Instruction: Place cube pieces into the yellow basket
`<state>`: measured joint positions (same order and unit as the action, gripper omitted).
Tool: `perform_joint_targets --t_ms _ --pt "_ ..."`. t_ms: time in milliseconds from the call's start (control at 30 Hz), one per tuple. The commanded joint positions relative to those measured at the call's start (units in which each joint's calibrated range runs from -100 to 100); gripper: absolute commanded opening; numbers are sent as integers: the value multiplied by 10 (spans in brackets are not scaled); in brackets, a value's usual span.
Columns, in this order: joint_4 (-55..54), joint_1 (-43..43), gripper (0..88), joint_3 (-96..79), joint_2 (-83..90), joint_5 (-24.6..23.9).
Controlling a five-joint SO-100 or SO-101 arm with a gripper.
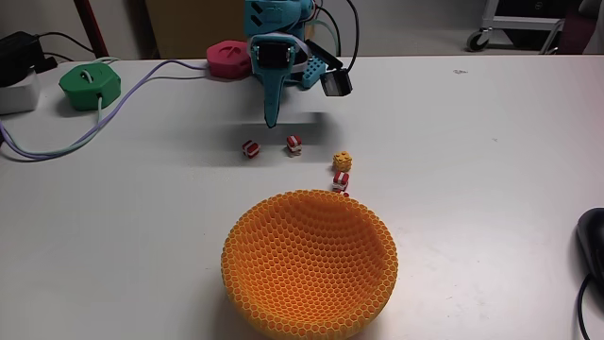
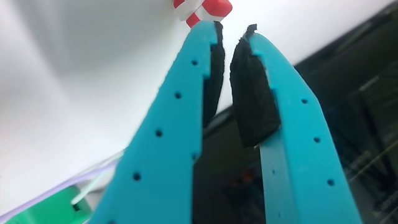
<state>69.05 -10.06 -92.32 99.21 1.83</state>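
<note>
The yellow basket (image 1: 283, 288) sits near the table's front edge in the fixed view. Behind its rim lie the cube pieces: two red-and-white ones (image 1: 250, 148) (image 1: 293, 144) side by side, a yellow-orange one (image 1: 342, 161), and a third red-and-white one (image 1: 341, 179) touching or nearly touching the basket's far rim. My teal gripper (image 1: 271, 121) points down just behind and between the two left cubes, a little above the table. In the wrist view the gripper (image 2: 231, 32) is shut with only a thin slit between its black pads (image 2: 252, 93), nothing held, and a red-and-white cube (image 2: 202, 9) lies just beyond the tips.
A green hexagonal box (image 1: 90, 85) with a pale cable stands at the back left, and a pink box (image 1: 229, 59) sits behind the arm. A black mouse (image 1: 593, 241) lies at the right edge. The green box (image 2: 43, 211) also shows low in the wrist view.
</note>
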Motion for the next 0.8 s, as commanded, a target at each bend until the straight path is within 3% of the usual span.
perform_joint_targets --t_ms 0,100,200,233,267,300,333,467,600,767 --pt "-1 -8 0 4 8 -6" --pt "-2 -22 63 4 8 -15" --pt "-14 -10 146 53 -61 -158" --pt "-16 -10 136 91 -95 -180" --pt "-15 -8 88 127 -134 -230" --pt "-17 -8 33 160 -179 -251" --pt "-36 -2 19 179 -220 -257" --pt "-82 4 140 217 -325 -301" --pt "-121 27 180 200 -414 -361" --pt "-180 21 210 199 -474 -364"
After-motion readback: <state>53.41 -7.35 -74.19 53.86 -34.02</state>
